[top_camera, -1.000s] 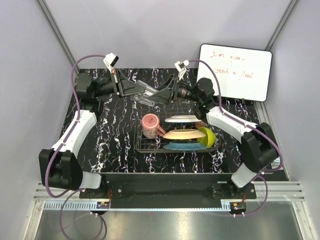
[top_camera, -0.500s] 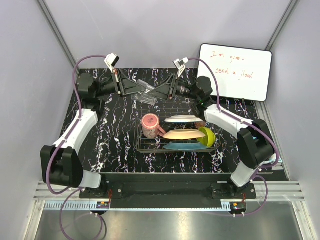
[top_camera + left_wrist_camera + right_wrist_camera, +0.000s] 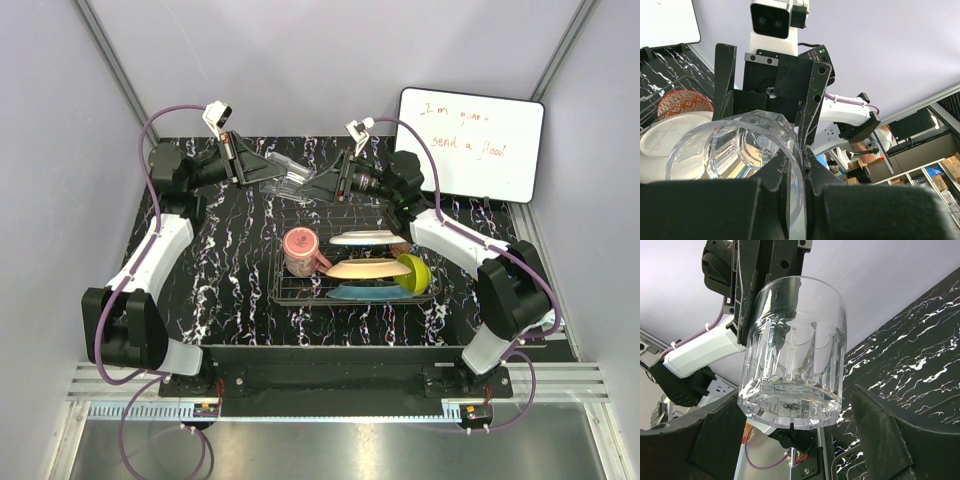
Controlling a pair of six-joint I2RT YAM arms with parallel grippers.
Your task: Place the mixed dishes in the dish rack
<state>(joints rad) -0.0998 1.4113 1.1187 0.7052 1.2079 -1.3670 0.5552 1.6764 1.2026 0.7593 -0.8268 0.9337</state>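
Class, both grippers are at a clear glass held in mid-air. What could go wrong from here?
1. The left gripper pinches only the rim wall of the clear glass while the right gripper stands open around its base; releasing early could drop it onto the table.
2. The dish rack already holds plates, a lime-green bowl and a pink mug, so the glass may knock them.

Rack: plates and green bowl fill the right half, mug the far-left corner; the near-left strip is open from above. Behind it, left gripper, glass and right gripper bar the airspace.
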